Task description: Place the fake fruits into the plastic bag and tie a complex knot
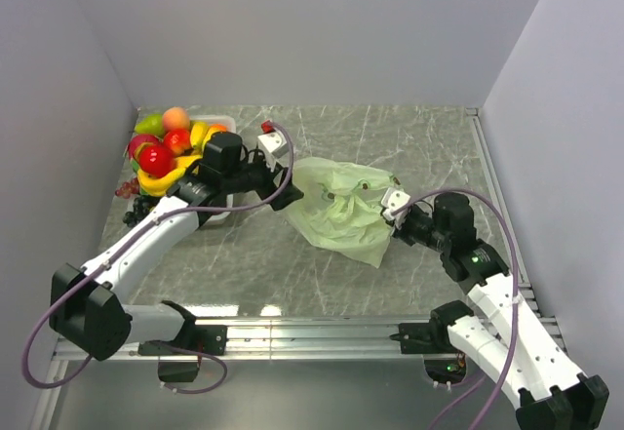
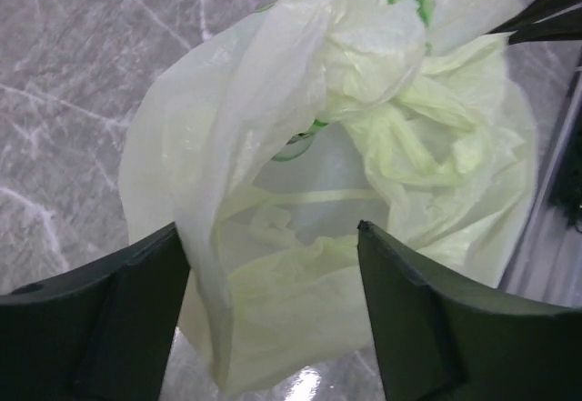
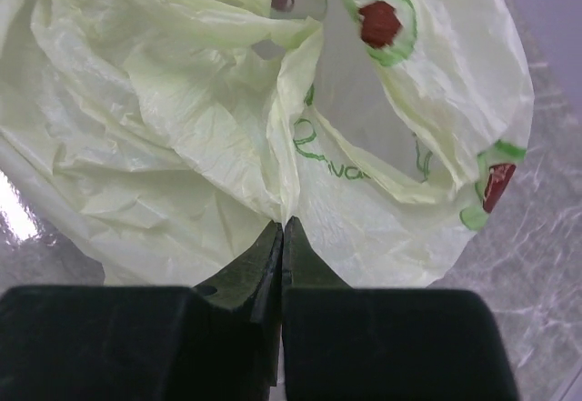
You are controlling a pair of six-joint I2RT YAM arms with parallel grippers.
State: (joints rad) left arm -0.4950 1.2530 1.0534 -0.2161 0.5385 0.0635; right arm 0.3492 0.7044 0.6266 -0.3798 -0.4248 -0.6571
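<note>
Top external shows the plastic bag lying crumpled mid-table, while the fake fruits sit piled in the clear tray at the far left. Your right gripper is pressed together on a thin fold at the bag's right edge. Your left gripper is spread at the mouth, gripping nothing, with film brushing one side. With only one side pinched, the mouth may sag closed. That thin fold could also slip or tear if you pull.

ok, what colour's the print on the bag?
Green with dark-red blobs, on the plastic bag; clearest in right wrist view.
</note>
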